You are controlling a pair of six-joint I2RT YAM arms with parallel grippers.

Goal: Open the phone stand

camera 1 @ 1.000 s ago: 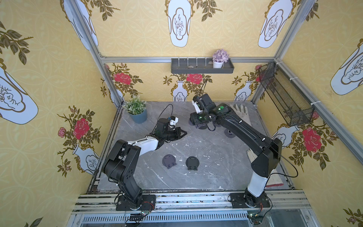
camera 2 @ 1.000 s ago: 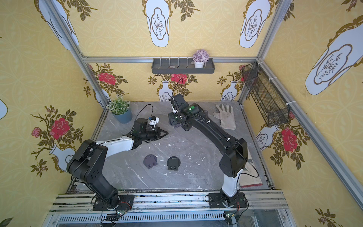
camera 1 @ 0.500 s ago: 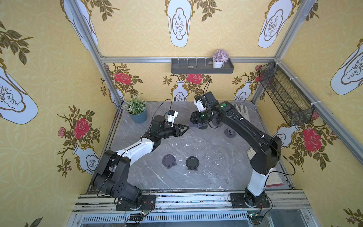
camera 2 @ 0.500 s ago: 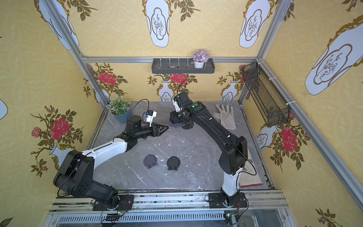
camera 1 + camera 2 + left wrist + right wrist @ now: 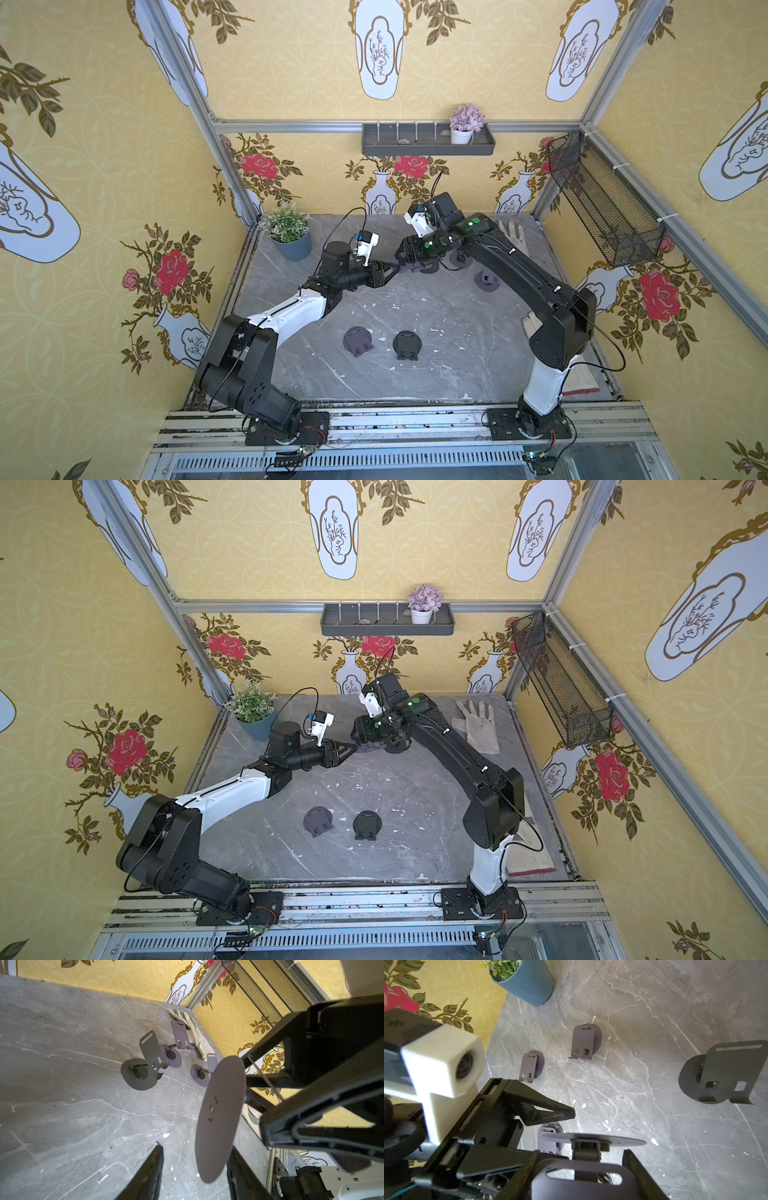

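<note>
The grey phone stand [image 5: 577, 1184] hangs in the air above the back of the table, and my right gripper [image 5: 583, 1169] is shut on its flat plate. Its round base disc [image 5: 220, 1118] sticks out toward my left gripper [image 5: 195, 1169]. The left jaws are open, and the disc's near edge sits between them, close to one finger [image 5: 239, 1176] with a gap to the other. In both top views the two grippers meet tip to tip, left gripper [image 5: 392, 272] against right gripper [image 5: 406, 261], with the stand [image 5: 370, 748] between them.
Two folded stands [image 5: 357, 340] [image 5: 408, 343] lie at the front middle. Opened stands [image 5: 143, 1068] [image 5: 176, 1049] [image 5: 202, 1072] stand behind the grippers. A blue plant pot [image 5: 293, 243] sits back left, a white glove [image 5: 515, 239] back right, a mesh basket [image 5: 602, 203] on the right wall.
My left gripper has risen beside the held stand and gone from shut to open around the disc's edge. The right gripper has shifted slightly with the stand.
</note>
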